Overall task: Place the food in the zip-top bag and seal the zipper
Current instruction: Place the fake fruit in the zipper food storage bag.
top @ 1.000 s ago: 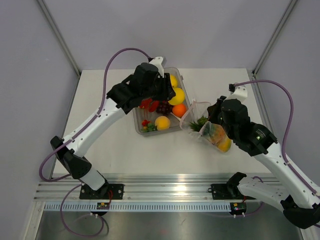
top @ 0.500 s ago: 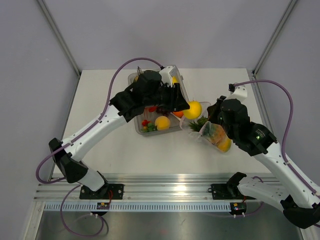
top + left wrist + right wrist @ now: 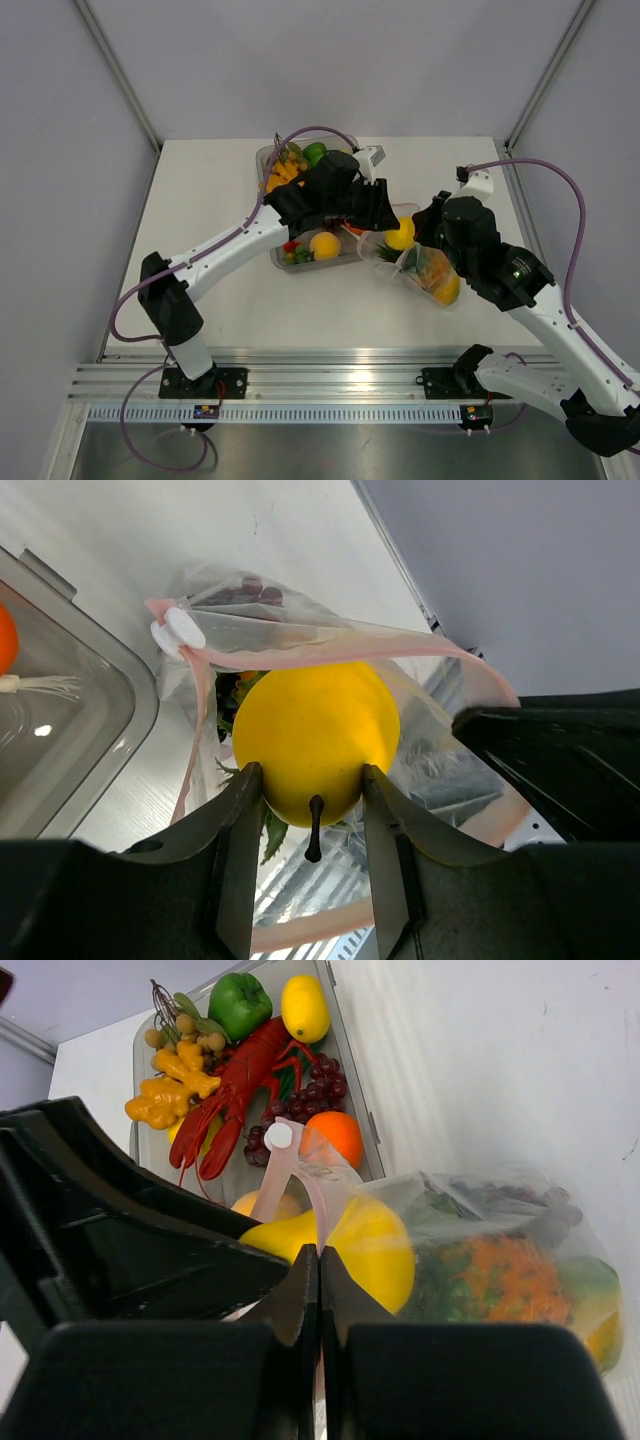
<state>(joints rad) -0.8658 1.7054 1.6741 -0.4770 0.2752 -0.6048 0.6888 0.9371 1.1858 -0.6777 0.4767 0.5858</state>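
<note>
Tray (image 3: 350, 1065) poses little risk; trouble lies with the zip-top bag (image 3: 440, 770) just beside it, its rim pinched between the right gripper's (image 3: 319, 1260) pressed-together fingers. The left gripper (image 3: 312, 780) squeezes a yellow fruit (image 3: 315, 730) at the mouth; released off-centre, it could catch the zipper (image 3: 300, 658) and roll out.

Food (image 3: 500, 1275) in zip-top bag (image 3: 470, 1192) indistinct
</note>
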